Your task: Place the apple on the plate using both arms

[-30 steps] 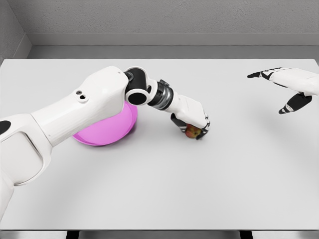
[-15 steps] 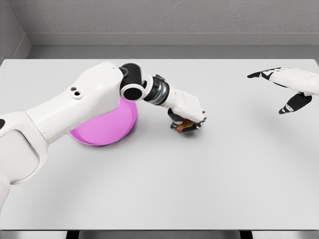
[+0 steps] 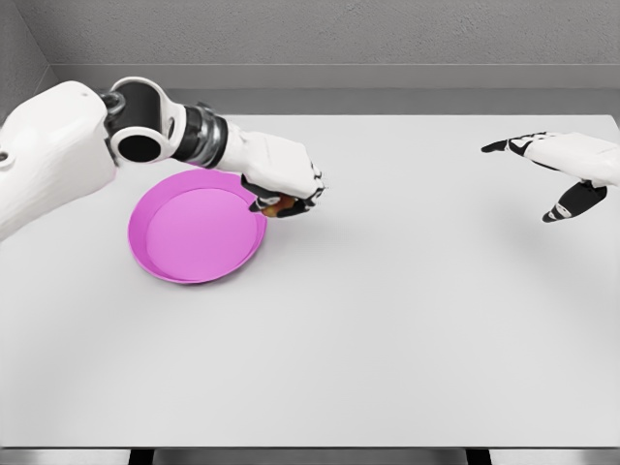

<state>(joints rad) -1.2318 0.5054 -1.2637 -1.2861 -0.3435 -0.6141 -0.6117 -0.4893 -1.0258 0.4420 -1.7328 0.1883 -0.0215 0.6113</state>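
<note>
My left hand is curled around the apple, of which only a small reddish-orange patch shows beneath the fingers. It hovers just past the right rim of the pink plate, which lies on the left part of the grey table. The left arm reaches in from the upper left. My right hand floats at the far right, fingers spread and holding nothing, well away from the apple and the plate.
The grey table stretches wide in front of a grey back wall. Its front edge runs along the bottom of the view.
The left hand has carried the apple up and to the left, from mid-table to the plate's right rim. The arm has swung off the plate, uncovering it. The right hand has stayed still.
</note>
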